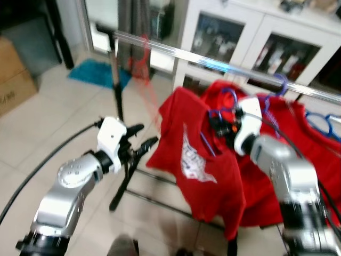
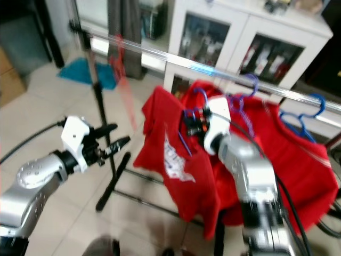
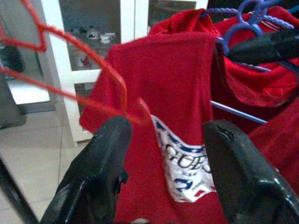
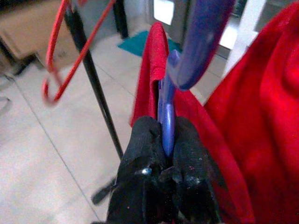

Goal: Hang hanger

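Observation:
A red T-shirt (image 1: 197, 160) hangs on a blue hanger (image 4: 168, 116), held up just below the silver rail (image 1: 213, 63). My right gripper (image 1: 217, 124) is shut on the hanger's neck, and its black fingers (image 4: 140, 149) pinch the blue plastic. The hook (image 1: 230, 96) curls up below the rail, not over it. My left gripper (image 1: 143, 137) stands open to the left of the shirt, next to the rack's black upright (image 1: 118, 90), with nothing between its fingers (image 3: 112, 140).
An empty red wire hanger (image 1: 143, 58) dangles from the rail's left part. More red garments (image 1: 298, 138) hang to the right on purple (image 1: 281, 82) and blue hangers (image 1: 319, 122). Behind stand a white glass-door cabinet (image 1: 234, 32), a cardboard box (image 1: 13, 74) and a teal mat (image 1: 98, 72).

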Robot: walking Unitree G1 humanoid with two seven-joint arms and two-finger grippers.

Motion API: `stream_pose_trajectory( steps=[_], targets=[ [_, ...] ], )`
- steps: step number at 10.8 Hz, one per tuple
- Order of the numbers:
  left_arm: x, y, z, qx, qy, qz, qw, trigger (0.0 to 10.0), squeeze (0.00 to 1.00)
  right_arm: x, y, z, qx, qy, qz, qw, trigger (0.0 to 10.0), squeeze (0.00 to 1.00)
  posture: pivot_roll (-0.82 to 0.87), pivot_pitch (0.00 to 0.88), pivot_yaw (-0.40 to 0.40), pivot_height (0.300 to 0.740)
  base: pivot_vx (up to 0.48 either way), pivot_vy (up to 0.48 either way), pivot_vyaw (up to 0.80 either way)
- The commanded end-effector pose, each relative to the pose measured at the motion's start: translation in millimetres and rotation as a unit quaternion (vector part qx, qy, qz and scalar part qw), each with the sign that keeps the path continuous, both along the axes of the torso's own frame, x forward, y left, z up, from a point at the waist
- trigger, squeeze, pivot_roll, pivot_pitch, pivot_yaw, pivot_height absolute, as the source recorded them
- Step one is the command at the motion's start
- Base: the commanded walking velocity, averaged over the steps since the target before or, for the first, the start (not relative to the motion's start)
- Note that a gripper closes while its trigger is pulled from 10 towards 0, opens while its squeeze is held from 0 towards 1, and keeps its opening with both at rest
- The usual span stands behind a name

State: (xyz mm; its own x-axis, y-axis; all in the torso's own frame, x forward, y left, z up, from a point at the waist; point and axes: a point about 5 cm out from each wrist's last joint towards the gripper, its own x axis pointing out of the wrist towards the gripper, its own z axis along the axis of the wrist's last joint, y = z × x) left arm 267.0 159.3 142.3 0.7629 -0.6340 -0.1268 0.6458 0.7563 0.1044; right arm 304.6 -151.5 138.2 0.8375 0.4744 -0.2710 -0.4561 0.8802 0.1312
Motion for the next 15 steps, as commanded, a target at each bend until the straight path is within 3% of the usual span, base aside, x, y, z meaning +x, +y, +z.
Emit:
stream_pose_trajectory(
  steps=[1, 6, 9, 10, 11, 15],
  targets=[
    [-0.1, -0.8, 1.3, 0.001, -0.007, 0.002, 1.000, 10.0, 0.00, -3.4, -1.1, 2.2, -0.018, -0.024, -0.012, 0.999, 0.0, 0.00, 0.11, 0.000, -0.127, 0.740, -0.292, 0.000, 0.00],
    [-3.6, 6.4, -2.8, 0.003, -0.006, 0.031, 0.999, 10.0, 0.00, -21.5, 8.6, -13.9, 0.003, -0.036, -0.056, 0.998, 0.0, 0.00, 0.12, 0.000, -0.141, 0.740, -0.299, 0.000, 0.00],
    [-1.2, 5.8, -3.2, 0.011, -0.002, 0.023, 1.000, 10.0, 0.00, -22.0, 23.8, -2.9, 0.025, -0.056, -0.012, 0.998, 0.0, 0.00, 0.12, 0.000, -0.144, 0.740, -0.095, 0.000, 0.00],
    [3.5, 3.9, -2.6, 0.005, 0.002, 0.009, 1.000, 10.0, 0.24, -20.2, 32.8, 7.5, 0.035, -0.067, 0.011, 0.997, 0.0, 0.00, 0.12, 0.000, -0.141, 0.740, 0.000, 0.000, 0.00],
    [8.7, 3.1, -0.4, -0.006, 0.000, 0.009, 1.000, 10.0, 1.00, -19.5, 36.9, 12.9, 0.038, -0.074, 0.024, 0.996, 0.0, 0.00, 0.12, 0.000, -0.139, 0.740, 0.000, 0.000, 0.00],
    [42.8, -17.5, 9.4, 0.023, -0.045, -0.029, 0.998, 10.0, 1.00, -23.4, 60.1, 39.3, 0.077, -0.100, 0.118, 0.985, 0.0, 0.00, 0.09, 0.000, -0.129, 0.740, 0.000, 0.000, 0.00]
  ],
)
